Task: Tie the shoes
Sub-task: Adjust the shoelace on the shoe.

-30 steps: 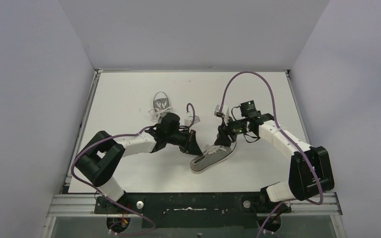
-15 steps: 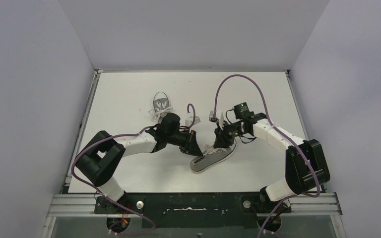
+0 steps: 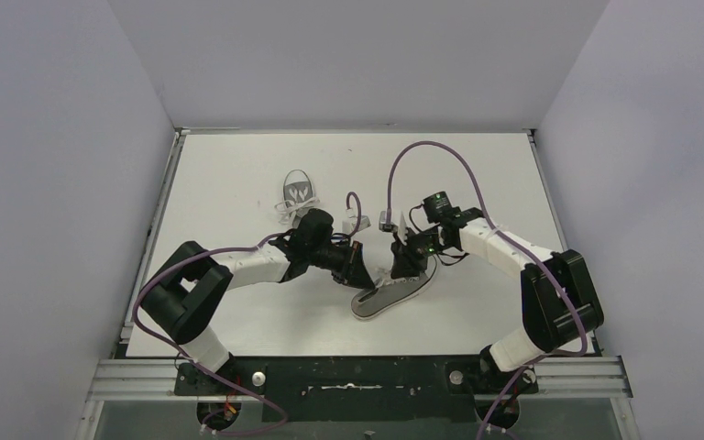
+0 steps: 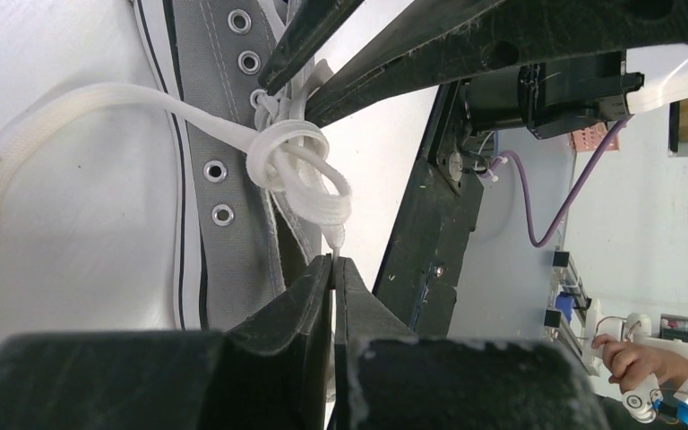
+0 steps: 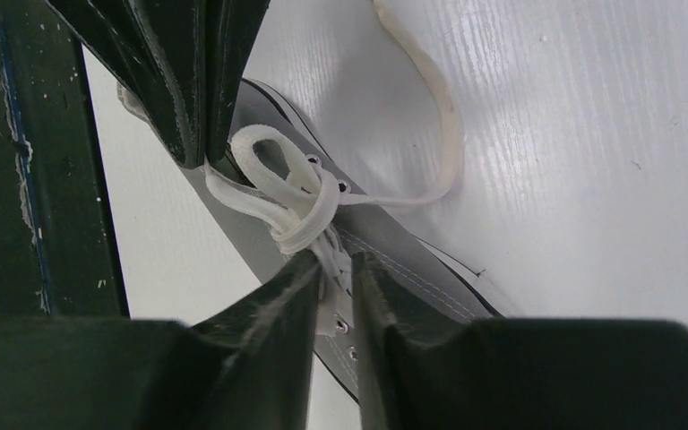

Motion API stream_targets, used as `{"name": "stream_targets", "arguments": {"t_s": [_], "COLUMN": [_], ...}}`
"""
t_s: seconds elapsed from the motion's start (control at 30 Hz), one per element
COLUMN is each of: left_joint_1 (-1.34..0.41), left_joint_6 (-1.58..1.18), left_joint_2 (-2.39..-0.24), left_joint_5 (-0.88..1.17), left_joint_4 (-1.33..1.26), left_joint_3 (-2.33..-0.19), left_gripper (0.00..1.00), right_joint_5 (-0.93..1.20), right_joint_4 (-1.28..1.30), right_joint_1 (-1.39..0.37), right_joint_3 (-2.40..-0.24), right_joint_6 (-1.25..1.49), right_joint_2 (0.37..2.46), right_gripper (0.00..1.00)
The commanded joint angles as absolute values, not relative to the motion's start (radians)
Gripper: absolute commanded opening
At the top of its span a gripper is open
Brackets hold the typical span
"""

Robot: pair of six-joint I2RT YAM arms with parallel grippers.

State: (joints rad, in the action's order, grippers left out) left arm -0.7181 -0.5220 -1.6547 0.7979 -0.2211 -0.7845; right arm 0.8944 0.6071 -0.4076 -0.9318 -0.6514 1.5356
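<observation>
The desk (image 3: 238,165) carries both shoes. One shoe (image 3: 387,298) lies between my two arms, and the other shoe (image 3: 297,190) sits well apart at the far left. I judge the near one light and soft-sided, so it will likely slide or tip if I pull hard. The lace (image 4: 72,98) is flat, limp and easy to pinch, and is best taken close to the knot (image 4: 287,157). The left jaws are fully closed, pinching a lace end just beside the knot. The right jaws are narrowed onto a strand on the knot's opposite side.
</observation>
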Motion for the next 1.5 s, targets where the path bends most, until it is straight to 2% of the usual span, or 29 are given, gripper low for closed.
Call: {"name": "stream_targets", "arguments": {"t_s": [0.0,0.1,0.33,0.47,0.93,1.2,1.47], "left_joint_1": [-0.719,-0.719,-0.702,-0.676,-0.612,-0.566,-0.551], "left_joint_6": [-0.529,-0.529,-0.514,-0.505,-0.421,-0.372,-0.333], "left_joint_2": [-1.654,-1.649,-1.604,-1.574,-1.455,-1.533,-1.541], "left_joint_5": [0.830,0.824,0.794,0.780,0.717,0.715,0.666], "left_joint_4": [-0.263,-0.252,-0.190,-0.168,-0.002,0.046,0.089], "left_joint_3": [-0.818,-0.813,-0.767,-0.735,-0.705,-0.763,-0.802], "left_gripper": [0.00,0.00,0.00,0.00,0.00,0.00,0.00], "right_joint_5": [0.907,0.901,0.892,0.892,0.861,0.823,0.830], "right_joint_4": [0.585,0.630,0.686,0.679,0.509,0.426,0.428], "right_joint_1": [-0.415,-0.415,-0.421,-0.431,-0.462,-0.469,-0.475], "right_joint_3": [-0.973,-0.982,-0.939,-0.924,-0.859,-0.837,-0.838], "right_joint_6": [-0.669,-0.675,-0.668,-0.647,-0.455,-0.375,-0.390], "right_joint_2": [1.536,1.528,1.461,1.457,1.433,1.429,1.433], "right_gripper": [0.13,0.00,0.00,0.04,0.07,0.12,0.13]}}
